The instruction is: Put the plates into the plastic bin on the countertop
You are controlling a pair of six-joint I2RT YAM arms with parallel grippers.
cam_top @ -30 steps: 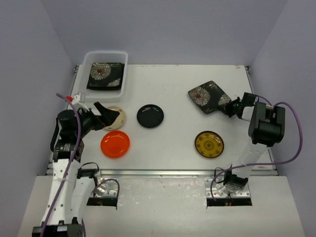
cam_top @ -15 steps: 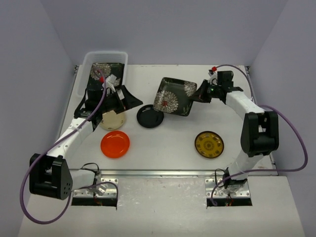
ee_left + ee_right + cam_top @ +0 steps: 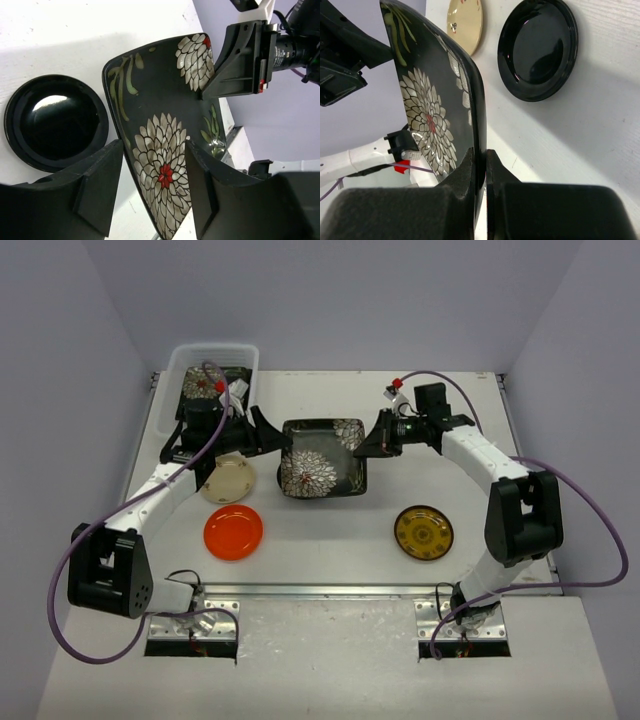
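White counter (image 3: 330,390), pale lilac walls (image 3: 330,300) closing it in on three sides. Floral square plate (image 3: 322,458) is hanging over mid-counter between the two arms, lifted off the surface and tilted. Right tool (image 3: 378,438) is holding it by the right rim; the right wrist view is showing both fingers pinched tight on the plate edge. Left tool (image 3: 272,437) is sitting at the plate's left rim with its fingers spread apart; in the left wrist view the plate is running across the gap between them, and I cannot tell whether they are touching it.

Black plate (image 3: 55,122) is lying flat on the counter below the held plate, which is hiding it from the top camera. Cream plate (image 3: 228,478) is lying just left of that, partly under the left arm. Orange plate (image 3: 233,531) is sitting nearer, on the left. Yellow-patterned plate (image 3: 423,532) is sitting near right, well apart from the rest.

Plastic bin (image 3: 215,347) is standing at the far-left corner, holding a second floral plate (image 3: 200,385), which the left arm is partly covering.
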